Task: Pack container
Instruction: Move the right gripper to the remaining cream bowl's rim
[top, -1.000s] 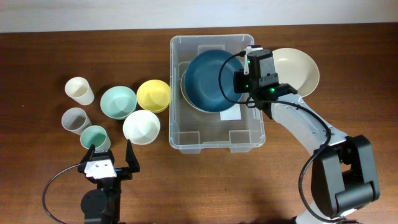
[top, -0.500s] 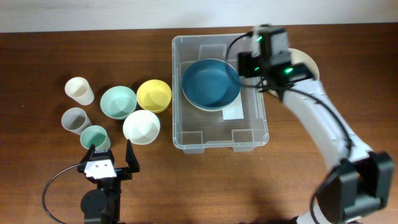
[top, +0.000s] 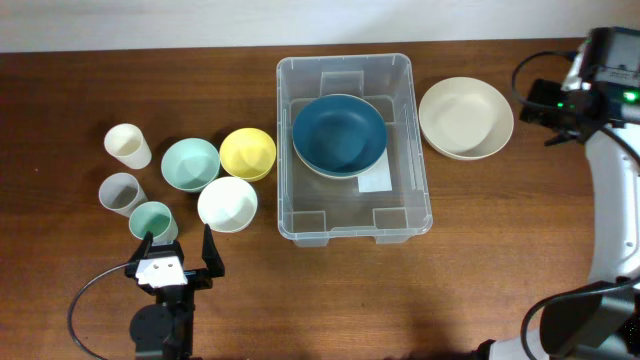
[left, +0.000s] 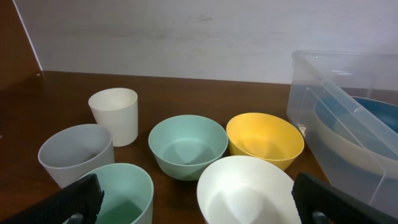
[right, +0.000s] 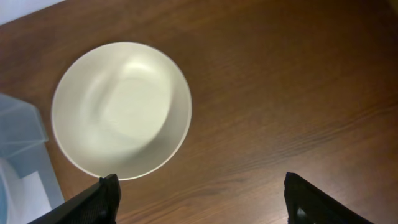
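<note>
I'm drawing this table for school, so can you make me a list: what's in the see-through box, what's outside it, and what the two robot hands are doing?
In box: dark blue round bowl nested on a cream dish, inside the clear rectangular plastic container
Right of box: wide cream round bowl
Left of box: yellow bowl, mint bowl, white bowl, cream cup, grey cup, mint cup
Left gripper: open, empty, near the mint cup
Right gripper: open, empty, beside the wide cream bowl

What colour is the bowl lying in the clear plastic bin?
Dark blue. The bowl in the container shows best from overhead.
</note>
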